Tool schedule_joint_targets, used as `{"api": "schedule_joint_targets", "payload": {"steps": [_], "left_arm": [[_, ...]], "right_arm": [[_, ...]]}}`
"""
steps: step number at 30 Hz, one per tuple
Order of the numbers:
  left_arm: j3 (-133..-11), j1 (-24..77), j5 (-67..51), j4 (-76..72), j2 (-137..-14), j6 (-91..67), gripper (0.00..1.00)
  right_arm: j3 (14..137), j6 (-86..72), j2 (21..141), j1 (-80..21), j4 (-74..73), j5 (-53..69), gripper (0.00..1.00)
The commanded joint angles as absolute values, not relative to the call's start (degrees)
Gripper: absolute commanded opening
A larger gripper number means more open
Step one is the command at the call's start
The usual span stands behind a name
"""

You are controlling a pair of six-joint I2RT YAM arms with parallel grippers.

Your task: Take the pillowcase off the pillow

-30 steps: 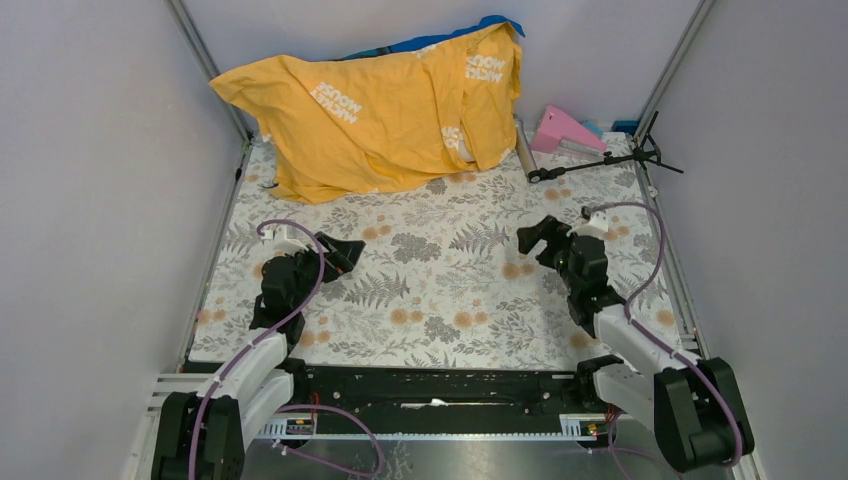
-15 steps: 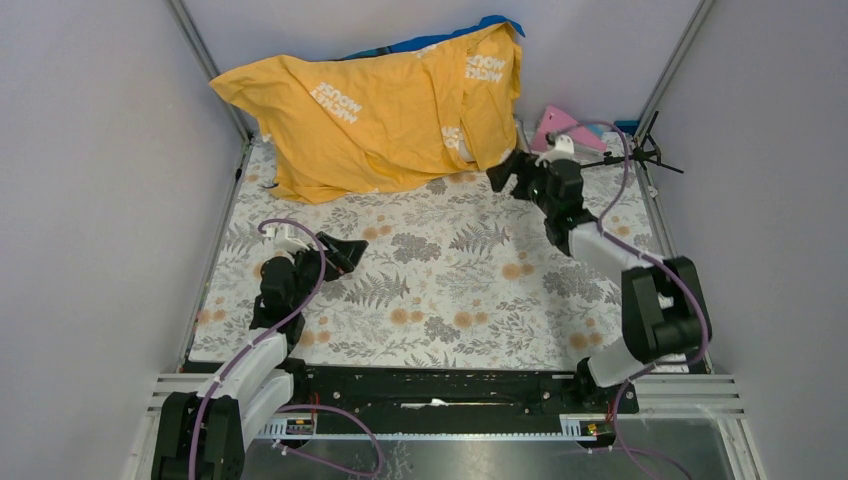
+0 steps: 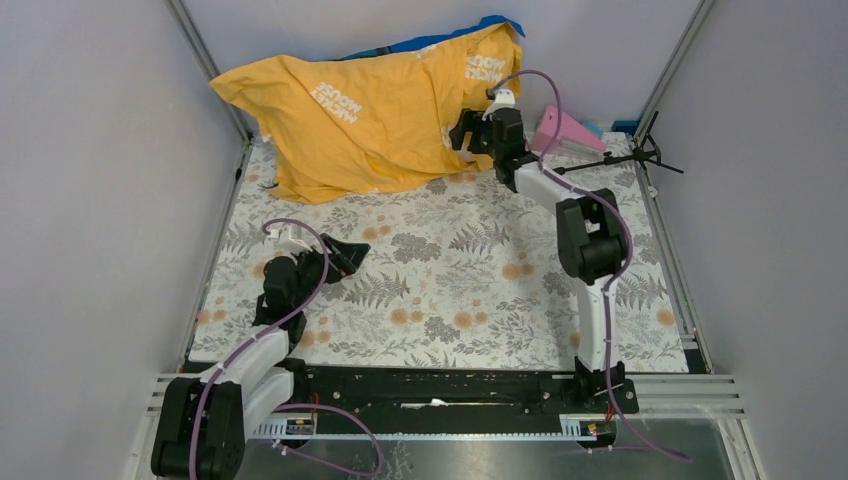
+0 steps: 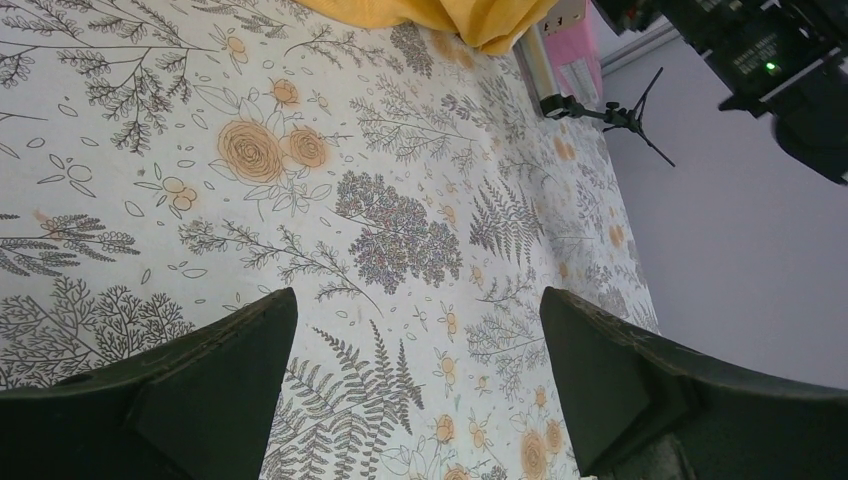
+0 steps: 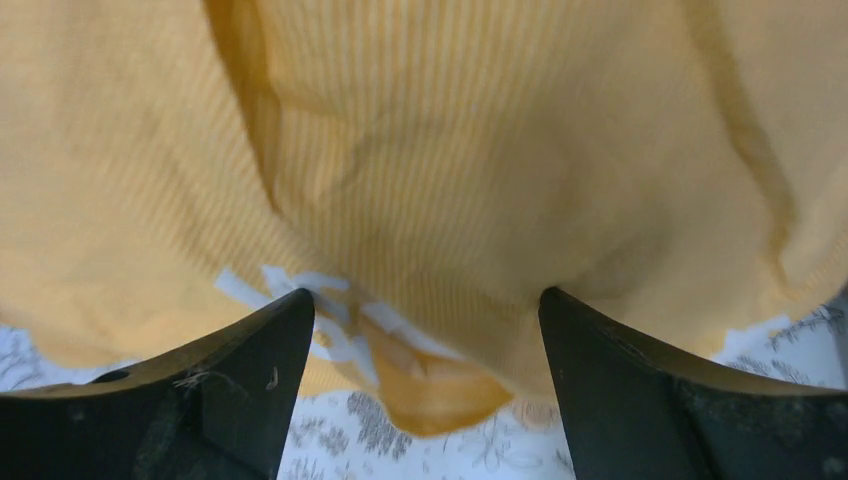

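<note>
The yellow-orange pillowcase (image 3: 370, 115) with white "Mickey Mouse" lettering lies bulging at the back of the table, against the rear wall. It fills the right wrist view (image 5: 430, 170), and its edge shows at the top of the left wrist view (image 4: 440, 15). The pillow is hidden inside it; only a small pale patch shows at the right opening. My right gripper (image 3: 462, 132) is open at the pillowcase's lower right edge, its jaws either side of a hanging fold (image 5: 450, 385). My left gripper (image 3: 350, 252) is open and empty, low over the floral cloth at the near left.
The floral table cloth (image 3: 450, 280) covers the table. A pink object (image 3: 565, 128) and a black tripod-like stand (image 3: 610, 158) lie at the back right, just right of my right arm. Grey walls close in both sides.
My right arm has stretched from the mid-right of the table to the back, bringing its open gripper up to the pillowcase's right edge. My left arm has barely moved.
</note>
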State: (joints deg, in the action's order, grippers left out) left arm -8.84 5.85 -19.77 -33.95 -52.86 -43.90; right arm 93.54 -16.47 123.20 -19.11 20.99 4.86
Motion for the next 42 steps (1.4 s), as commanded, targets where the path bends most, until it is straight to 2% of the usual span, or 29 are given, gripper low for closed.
{"api": "schedule_joint_targets", "payload": {"steps": [1, 2, 4, 5, 6, 10, 13, 23, 24, 25, 27, 29, 35, 42], "left_arm": [[-9.05, 5.89, -21.5, -38.83, -53.74, -44.21, 0.99], [-9.05, 5.89, -21.53, -38.85, -53.8, -44.14, 0.99], [-9.13, 5.89, -21.44, -38.85, -53.93, -44.02, 0.99], [-9.14, 5.89, -21.41, -38.85, -53.96, -43.95, 0.99], [-9.22, 5.89, -21.46, -38.77, -53.93, -43.95, 0.99], [-9.31, 5.89, -21.72, -38.52, -53.4, -43.95, 0.99], [-9.23, 5.89, -21.75, -37.95, -52.11, -43.87, 0.99], [-8.81, 5.92, -20.39, -34.67, -45.17, -42.16, 0.99], [-8.64, 5.97, -20.49, -34.56, -44.19, -41.9, 0.99], [-8.58, 5.98, -20.73, -34.54, -43.27, -41.79, 0.99], [-8.32, 6.04, -21.55, -34.85, -41.24, -41.46, 0.99], [-8.18, 6.4, -23.59, -36.39, -39.99, -41.24, 0.99], [-9.79, 10.66, -27.74, -40.5, -42.07, -37.8, 0.99], [-14.9, 19.45, -12.61, -28.93, -44.25, -30.27, 0.99]], "right_arm": [[104.14, -13.09, 130.05, -20.88, 19.99, -2.24, 0.81], [105.81, -12.95, 131.05, -21.03, 19.7, -2.64, 0.68], [107.82, -12.8, 131.66, -21.53, 19.21, -2.61, 0.23], [107.75, -12.33, 131.01, -22.04, 19.13, -2.62, 0.08], [106.79, -11.43, 129.77, -22.77, 19.74, -2.98, 0.01], [97.69, -4.51, 121.64, -27.6, 24.64, -6.19, 0.0], [94.36, -1.5, 115.2, -31.48, 23.02, -7.02, 0.0], [85.52, -12.32, 93.28, -43.76, 9.32, -6.56, 0.0], [84.43, -14.43, 91.43, -43.91, 7.62, -5.42, 0.05], [83.36, -16.54, 89.94, -43.89, 5.84, -4.74, 0.18], [81.08, -18.93, 87.46, -43.99, 1.87, -4.28, 0.51], [77.31, -19.52, 85.24, -43.97, -1.0, -4.2, 0.7], [59.06, -22.22, 77.5, -43.96, 4.87, -6.33, 0.83], [49.78, -30.46, 73.9, -44.14, 12.22, -3.79, 0.87]]}}
